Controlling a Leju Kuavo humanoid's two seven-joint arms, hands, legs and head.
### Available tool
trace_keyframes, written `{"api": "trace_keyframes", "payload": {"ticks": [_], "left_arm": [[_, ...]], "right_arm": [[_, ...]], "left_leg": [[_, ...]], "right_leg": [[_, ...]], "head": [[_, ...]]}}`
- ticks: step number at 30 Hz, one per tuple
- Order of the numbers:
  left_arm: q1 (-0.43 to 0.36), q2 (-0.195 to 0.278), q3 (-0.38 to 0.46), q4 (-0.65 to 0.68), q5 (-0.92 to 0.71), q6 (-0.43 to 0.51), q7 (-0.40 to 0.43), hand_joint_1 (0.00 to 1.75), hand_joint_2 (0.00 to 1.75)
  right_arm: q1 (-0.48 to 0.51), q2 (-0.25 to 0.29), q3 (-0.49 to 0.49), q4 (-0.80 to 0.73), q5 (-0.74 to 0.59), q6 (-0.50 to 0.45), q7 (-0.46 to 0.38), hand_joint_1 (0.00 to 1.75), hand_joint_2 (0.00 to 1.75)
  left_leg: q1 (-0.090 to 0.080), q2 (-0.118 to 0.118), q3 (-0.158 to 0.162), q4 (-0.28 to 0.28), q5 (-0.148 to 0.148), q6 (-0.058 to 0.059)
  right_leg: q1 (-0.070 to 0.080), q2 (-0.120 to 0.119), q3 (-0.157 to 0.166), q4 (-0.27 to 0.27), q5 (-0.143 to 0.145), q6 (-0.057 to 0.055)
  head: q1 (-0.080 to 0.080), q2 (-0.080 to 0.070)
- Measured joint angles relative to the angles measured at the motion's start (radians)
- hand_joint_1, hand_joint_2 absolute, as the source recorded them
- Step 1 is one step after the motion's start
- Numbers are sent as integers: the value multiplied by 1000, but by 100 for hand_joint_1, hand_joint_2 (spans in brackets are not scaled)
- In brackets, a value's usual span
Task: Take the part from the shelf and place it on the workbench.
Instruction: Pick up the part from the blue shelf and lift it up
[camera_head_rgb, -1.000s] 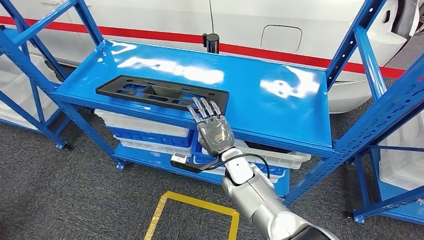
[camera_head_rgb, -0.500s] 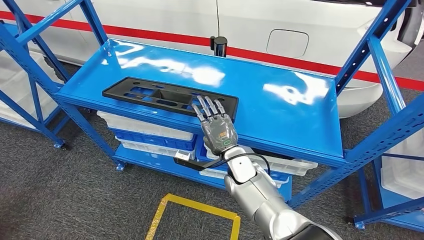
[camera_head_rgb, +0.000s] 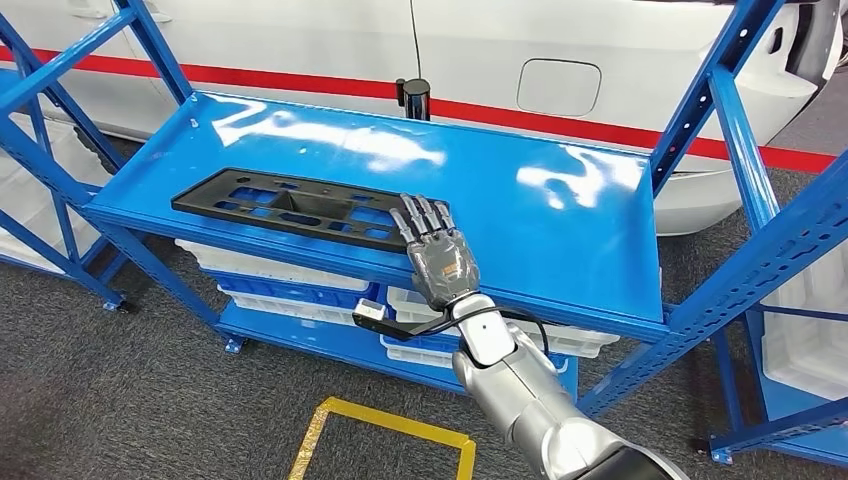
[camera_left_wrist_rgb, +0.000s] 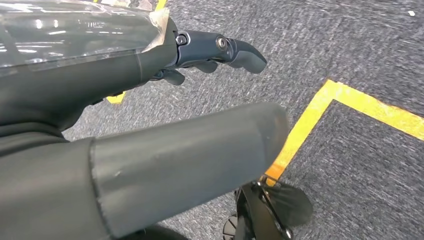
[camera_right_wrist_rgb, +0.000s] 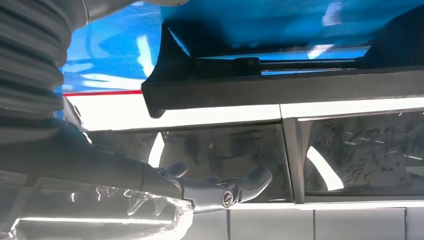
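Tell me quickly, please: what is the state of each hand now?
Left hand: open, holding nothing, above the floor.
Right hand: open, fingers extended at the end of the black part, not gripping it.

I see bright overhead light throwing white glare patches across the blue shelf top (camera_head_rgb: 520, 215); the left wrist view's floor (camera_left_wrist_rgb: 350, 45) looks motion-blurred.

White car body: a glossy panel with a red stripe (camera_head_rgb: 560, 118) stands behind the rack; a closed fuel flap (camera_head_rgb: 558, 87) sits above the stripe.
Black cylindrical post (camera_head_rgb: 413, 98): upright at the far edge, just in front of the car.
White and blue plastic bins (camera_head_rgb: 290, 280): stacked on the lower levels.
Grey carpet floor (camera_head_rgb: 120, 400): marked with a yellow tape square outline (camera_head_rgb: 385, 425).
Neighbouring blue metal rack (camera_head_rgb: 770, 300): on the right, holding a white bin (camera_head_rgb: 810, 320).
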Motion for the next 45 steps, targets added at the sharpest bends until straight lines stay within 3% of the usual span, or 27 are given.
{"api": "trace_keyframes", "payload": {"ticks": [1,2,4,6,10,11,13,15,16,17,19,21,25,27,29,30,31,32,34,35,37,41,42,45], "left_arm": [[0,0,0,0,-1,-1,0,0,0],[0,1,0,0,-3,-2,0,0,0],[-1,3,0,0,-5,-4,0,0,0],[-2,5,0,0,-5,-6,0,0,0],[-2,5,0,0,-5,-6,0,0,0],[-3,4,0,0,-5,-6,0,0,0],[-3,4,0,0,-5,-6,0,0,0],[-3,3,0,0,-5,-7,0,0,0],[-3,3,0,1,-5,-7,0,0,0],[-3,2,0,1,-5,-8,0,0,0],[-2,0,0,1,-6,-8,0,0,0],[-2,0,0,1,-6,-8,0,0,0],[-3,1,0,1,-6,-8,0,0,0],[-3,1,0,1,-6,-8,-6,0,0],[-3,1,1,1,-2,-10,-27,0,0],[-2,1,1,1,1,-12,-42,0,0],[-2,1,3,1,5,-15,-61,0,0],[-2,2,6,1,10,-17,-84,0,0],[-3,3,13,0,18,-21,-134,0,0],[-6,4,16,0,23,-19,-159,0,0],[-11,5,24,0,37,-11,-201,0,0],[-15,7,45,0,53,8,-246,0,0],[-15,8,49,-1,54,23,-267,0,0],[-16,10,62,-1,51,86,-331,0,0]], "right_arm": [[0,0,0,0,0,0,1,0,175],[0,0,0,0,1,0,2,0,175],[0,0,0,0,1,0,4,0,175],[-1,-1,-1,0,2,-1,5,0,175],[-4,-2,-3,0,2,-1,6,0,175],[-6,-3,-4,0,2,-1,5,0,175],[-7,-7,-8,1,2,-1,5,0,175],[-5,-11,-9,3,2,-1,5,0,175],[-5,-12,-9,4,3,-1,5,0,175],[-6,-13,-9,4,3,-1,5,0,175],[-7,-13,-10,4,3,-1,5,0,175],[-9,-12,-10,4,3,-1,5,0,175],[-13,-10,-11,4,3,-1,5,0,175],[-15,-7,-11,3,4,-1,6,0,175],[-14,-5,-11,3,5,-1,9,0,175],[-14,-5,-11,3,6,-1,11,0,175],[-13,-4,-11,3,7,-1,13,0,175],[-13,-3,-11,3,8,-1,14,0,175],[-13,2,-11,3,8,-1,17,0,175],[-13,4,-11,3,8,-1,19,0,175],[-12,7,-11,3,8,-1,22,0,175],[-11,7,-11,3,9,-1,26,0,175],[-11,7,-11,3,9,-1,26,6,175],[-11,7,-11,3,9,-1,28,133,175]], "left_leg": [[0,0,0,-20,26,3],[-1,0,19,-73,65,8],[-6,2,79,-209,134,24],[-15,4,107,-271,148,37],[-17,5,132,-299,154,58],[-15,6,141,-308,158,62],[-14,6,145,-312,159,67],[-14,3,146,-311,156,67],[-14,2,148,-311,153,65],[-13,0,151,-309,150,62],[-14,-3,155,-298,137,51],[-16,-4,156,-288,124,38],[-9,-1,153,-271,106,19],[-5,0,113,-183,57,10],[-4,0,38,-50,2,3],[-3,0,10,-9,-5,2],[-3,0,-2,-3,8,3],[-3,0,7,-38,39,5],[-5,0,66,-174,116,15],[-7,0,91,-230,140,21],[-12,-1,113,-278,152,23],[-23,-2,114,-280,155,23],[-25,-2,114,-280,155,26],[-28,-2,113,-280,155,31]], "right_leg": [[2,1,4,0,-2,-1],[4,2,8,0,-5,-1],[10,4,16,-1,-11,3],[11,4,18,-2,-15,12],[13,3,11,16,-29,31],[14,2,-8,54,-45,31],[10,1,-79,183,-94,29],[6,1,-139,276,-116,37],[3,1,-143,270,-103,46],[1,0,-124,221,-76,57],[-3,-3,-57,78,-15,70],[-2,-6,-20,4,12,59],[-4,-4,-12,-1,13,27],[-9,-3,-5,-3,11,15],[-6,-4,-3,-3,8,9],[-4,-3,-3,-3,7,8],[-3,-3,-2,-3,6,7],[-2,-1,0,-3,5,7],[1,2,5,-3,2,10],[4,3,6,-3,0,13],[13,4,4,-1,-6,16],[16,4,3,-1,-9,20],[16,4,3,-2,-8,22],[15,4,6,-6,-6,25]], "head": [[0,0],[0,0],[1,0],[2,0],[4,0],[5,0],[8,0],[9,0],[10,0],[11,0],[12,0],[12,0],[10,0],[6,0],[3,0],[3,0],[3,0],[3,0],[3,0],[3,0],[4,0],[6,0],[6,0],[6,0]]}}
